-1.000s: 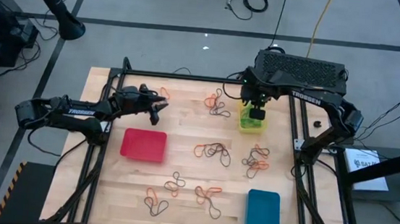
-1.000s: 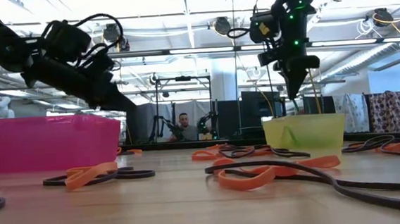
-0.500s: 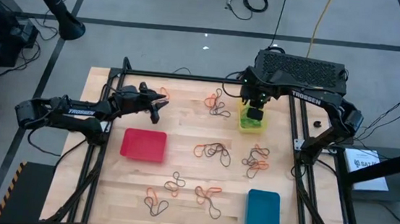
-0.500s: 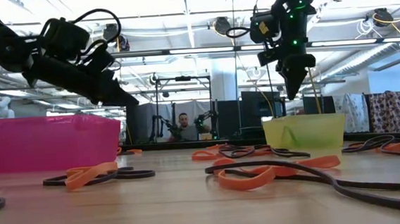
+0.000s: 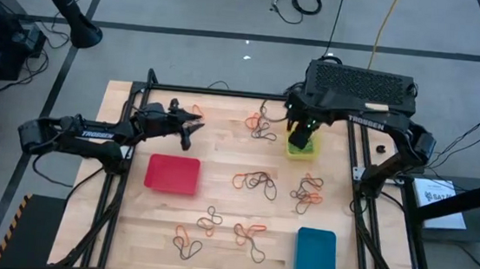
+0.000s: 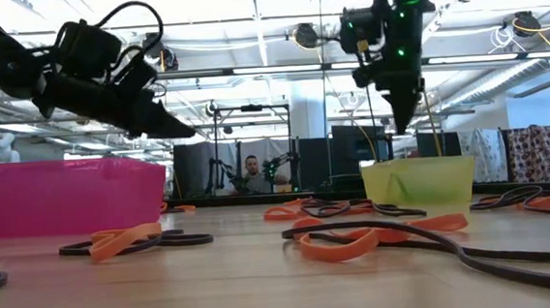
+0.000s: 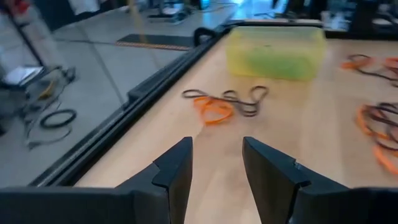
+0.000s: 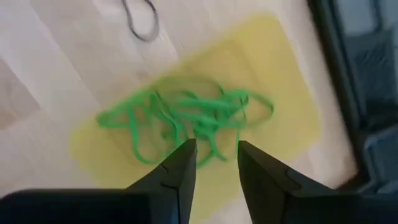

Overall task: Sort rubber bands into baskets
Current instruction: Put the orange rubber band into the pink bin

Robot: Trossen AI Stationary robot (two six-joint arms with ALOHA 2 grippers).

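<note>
Bands (image 8: 186, 118) in green lay heaped in the yellow basket (image 8: 280, 74), right under the right tool (image 8: 214, 163), whose fingers stood a narrow way apart with nothing between them. Such loops looked light, limp and stretchy, apt to snag on each other, so one strand pinched at a free end of a tangle would likely come away cleanest. The left tool (image 7: 214, 165) hung empty above the far left of the tabletop (image 5: 217, 193), its fingers parted, near an orange and dark cluster (image 7: 224, 104).

More orange and dark bands (image 5: 255, 184) lay in clumps across the middle and near side, none seen in the red basket (image 5: 172, 174) or the blue basket (image 5: 315, 259). The tabletop was bare pale wood, flat and smooth, so a thin band would give little to get under. Beyond stood a workshop with floor cables (image 5: 304, 1), and a person (image 6: 252, 173) far off.
</note>
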